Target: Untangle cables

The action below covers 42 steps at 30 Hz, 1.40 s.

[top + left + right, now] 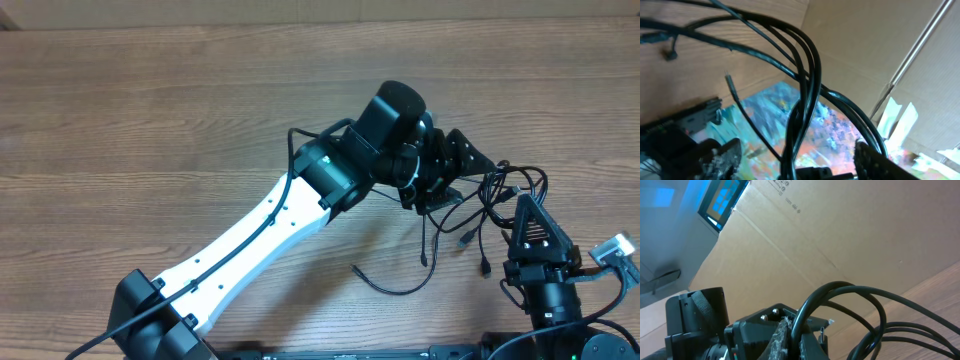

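Your left tool [797, 150] stands wide, with the cables [810, 65] bunched and running down between its fingers. Your right tool [791, 332] is pinched tight on the cables, which arc off to its right. Near both tools, loose ends hang above the worktop [150, 100].

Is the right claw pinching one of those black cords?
Yes, the right gripper is closed on a black cable between its fingers.
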### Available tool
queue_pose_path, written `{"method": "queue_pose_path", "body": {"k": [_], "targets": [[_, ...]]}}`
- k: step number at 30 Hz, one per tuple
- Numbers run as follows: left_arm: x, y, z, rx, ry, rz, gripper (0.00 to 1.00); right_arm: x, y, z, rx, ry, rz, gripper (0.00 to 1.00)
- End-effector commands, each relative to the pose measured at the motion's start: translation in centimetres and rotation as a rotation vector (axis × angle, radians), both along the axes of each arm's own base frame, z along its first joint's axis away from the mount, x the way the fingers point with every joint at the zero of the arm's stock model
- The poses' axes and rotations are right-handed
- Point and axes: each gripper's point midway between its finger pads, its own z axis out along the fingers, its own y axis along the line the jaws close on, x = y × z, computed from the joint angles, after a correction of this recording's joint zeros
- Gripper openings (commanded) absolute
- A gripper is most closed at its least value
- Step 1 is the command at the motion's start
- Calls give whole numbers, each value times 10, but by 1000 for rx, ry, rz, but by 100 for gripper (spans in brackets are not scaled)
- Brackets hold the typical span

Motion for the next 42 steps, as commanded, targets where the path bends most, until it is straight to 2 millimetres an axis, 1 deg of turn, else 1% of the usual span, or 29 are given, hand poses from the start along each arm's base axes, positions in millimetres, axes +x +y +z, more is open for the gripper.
{"method": "queue_pose_path", "body": {"k": [1,2,5,12,16,17,19,22,26,30,33,36,38,42], "targets": [[-8,-1,15,-23,31,19,64,-1,1,3,0,-17,6,4],[-9,-2,15,-23,31,17,58,-1,1,3,0,-16,6,4],[-11,-3,15,-24,31,12,48,-1,1,3,0,-17,6,4],[-16,-6,18,-34,52,5,45,-2,4,3,3,-14,27,4],[-19,-10,21,-47,41,-7,37,-2,4,3,3,-14,27,4],[-21,-11,21,-48,47,-7,34,-2,4,3,3,-14,27,4],[-22,-12,22,-50,45,-11,31,-2,4,3,3,-15,27,4],[-24,-13,22,-50,45,-16,22,-2,4,3,3,-14,27,4],[-24,-13,23,-52,43,-16,15,-2,4,3,3,-14,27,4],[-24,-14,24,-60,37,-18,11,-1,4,-1,3,3,25,4],[-22,-13,30,-87,32,-35,10,2,3,-12,-1,49,20,4],[-16,-10,37,-115,23,-42,8,2,3,-14,-1,56,19,4],[-11,-4,41,-134,25,-50,6,3,-1,-14,4,58,-3,4],[1,11,46,-161,38,-74,4,5,-6,-20,2,78,-34,4]]}}
